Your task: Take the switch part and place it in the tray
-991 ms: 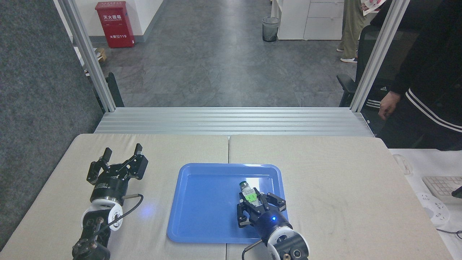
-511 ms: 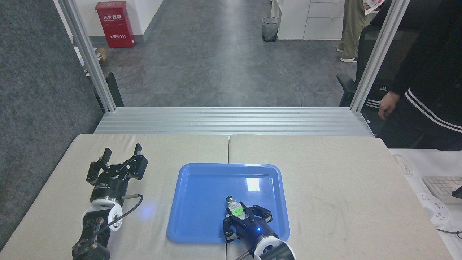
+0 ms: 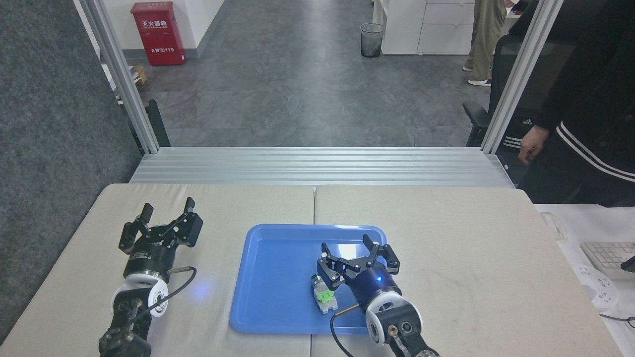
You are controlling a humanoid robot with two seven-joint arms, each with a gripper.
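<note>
Part (image 3: pixel 323 294) lying flat inside tray (image 3: pixel 278 267), near-right region, long axis running near to far. Dark ringed end pointing far, partly hidden behind right claw's left finger; green clip at mid-body; whitish end toward near rim. Free of any grasp.

Right claw (image 3: pixel 347 246) released, fingers spread wide, empty. Poised above tray's right half, just far and right of part; fingertips pointing far. Blue light on wrist housing. Arm entering from near edge, cable looping at its left side.

Tray blue, glossy, rectangular with rounded corners, sitting on table (image 3: pixel 446 238) across centre seam, otherwise bare. Bright reflection near far-right corner.

Left claw (image 3: pixel 167 208) released too, fingers apart, nothing between them. Resting over left half of table, well apart from tray. Faint blue glow on table surface between it and tray.

Table beige, padded, in two halves. Ribbed aluminium platform (image 3: pixel 317 166) beyond far edge, framed by two slanted metal posts.

Far back: red cabinet (image 3: pixel 158 33) at left, bin (image 3: pixel 371 39) centre. Person in dark striped jacket (image 3: pixel 585 114) standing at right, hand hanging. Keyboard (image 3: pixel 607 258) on white surface at far-right edge.
</note>
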